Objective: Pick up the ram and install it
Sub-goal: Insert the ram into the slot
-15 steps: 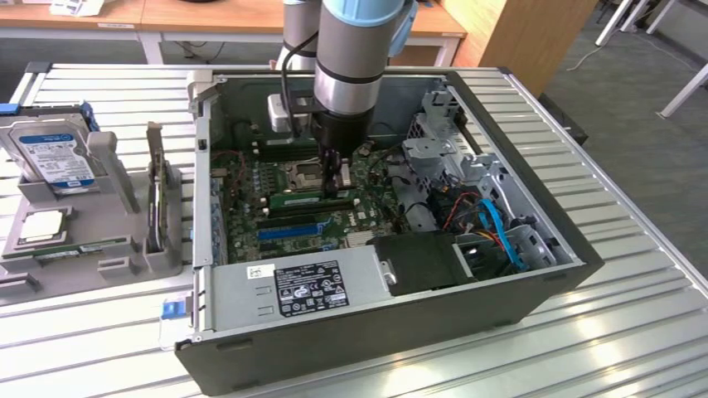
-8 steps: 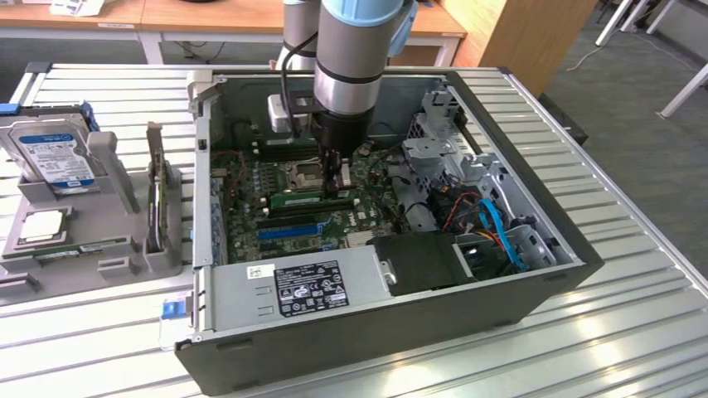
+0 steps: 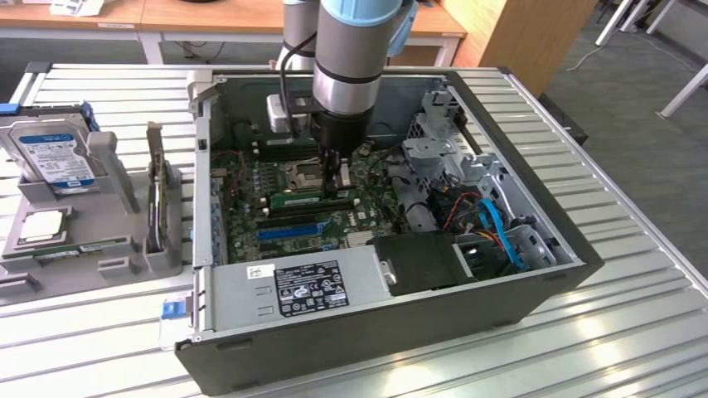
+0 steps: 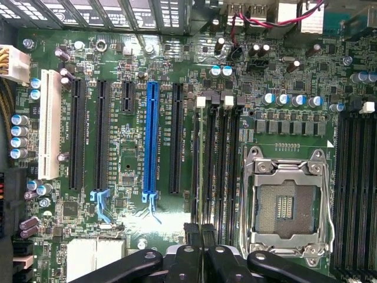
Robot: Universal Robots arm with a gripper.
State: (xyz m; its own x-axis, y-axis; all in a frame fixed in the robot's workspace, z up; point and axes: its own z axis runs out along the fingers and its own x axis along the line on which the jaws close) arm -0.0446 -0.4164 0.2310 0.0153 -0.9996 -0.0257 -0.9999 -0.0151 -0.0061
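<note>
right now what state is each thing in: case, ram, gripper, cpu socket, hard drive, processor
case: open, side panel off
ram: standing in a motherboard slot
gripper: shut, right at the ram
cpu socket: empty
hard drive: upright in a holder outside the case
processor: flat in a tray, not installed

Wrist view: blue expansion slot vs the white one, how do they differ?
The blue expansion slot is longer than the white expansion slot. Blue sits between black slots; white lies beside a row of capacitors. Blue ends in a blue latch; white has none. Both are empty and parallel on the green motherboard.
</note>
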